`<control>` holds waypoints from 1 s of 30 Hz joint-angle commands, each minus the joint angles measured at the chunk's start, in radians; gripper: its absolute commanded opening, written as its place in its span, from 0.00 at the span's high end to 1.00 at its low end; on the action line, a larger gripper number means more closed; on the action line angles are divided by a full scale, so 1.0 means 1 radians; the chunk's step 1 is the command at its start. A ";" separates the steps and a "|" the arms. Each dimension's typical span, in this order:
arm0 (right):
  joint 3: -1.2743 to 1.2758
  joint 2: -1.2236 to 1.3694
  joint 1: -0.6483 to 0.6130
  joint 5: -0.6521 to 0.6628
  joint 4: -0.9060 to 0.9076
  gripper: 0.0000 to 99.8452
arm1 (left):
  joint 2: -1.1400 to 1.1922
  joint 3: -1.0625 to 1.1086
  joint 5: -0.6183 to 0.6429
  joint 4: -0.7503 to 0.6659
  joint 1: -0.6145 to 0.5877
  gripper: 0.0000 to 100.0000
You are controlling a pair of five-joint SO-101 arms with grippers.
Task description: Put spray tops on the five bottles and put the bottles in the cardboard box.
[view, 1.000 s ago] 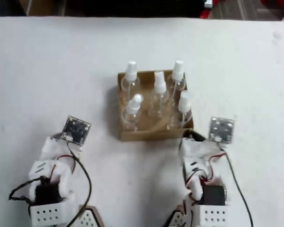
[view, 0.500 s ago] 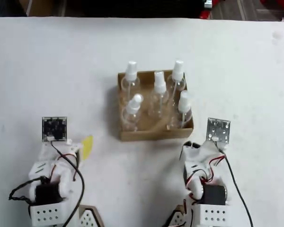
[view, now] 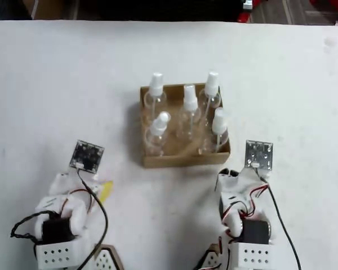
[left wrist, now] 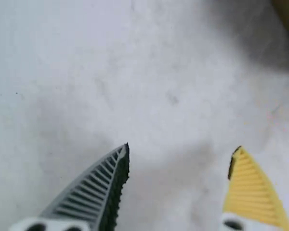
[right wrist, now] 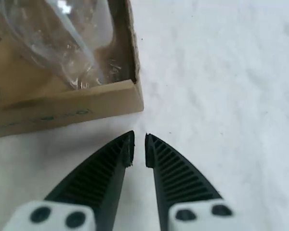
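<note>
The left gripper (left wrist: 183, 147) stands wide apart, one grey finger and one yellow, holding nothing, with bare table between the tips. The right gripper (right wrist: 138, 140) has its two black fingers drawn almost together, only a thin slit between the tips, and clamps nothing. It hangs just beside the near corner of the cardboard box (right wrist: 62, 113) without touching it.

In the high view the cardboard box (view: 183, 158) sits at mid-table. The left arm is at about 7 o'clock from it and the right arm at about 5 o'clock. Inside stand five clear bottles (view: 190, 115), each upright or nearly so. Each carries a white spray top (view: 156, 83). Two stand along the far side, one in the middle, two along the near side.

The table (view: 56, 73) is white and plain. A dark strip of room runs beyond its far edge at 12 o'clock.
</note>
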 commanded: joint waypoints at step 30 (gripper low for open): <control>0.009 -0.007 0.127 0.021 0.193 0.98 | -0.001 0.002 0.235 0.091 -0.004 0.76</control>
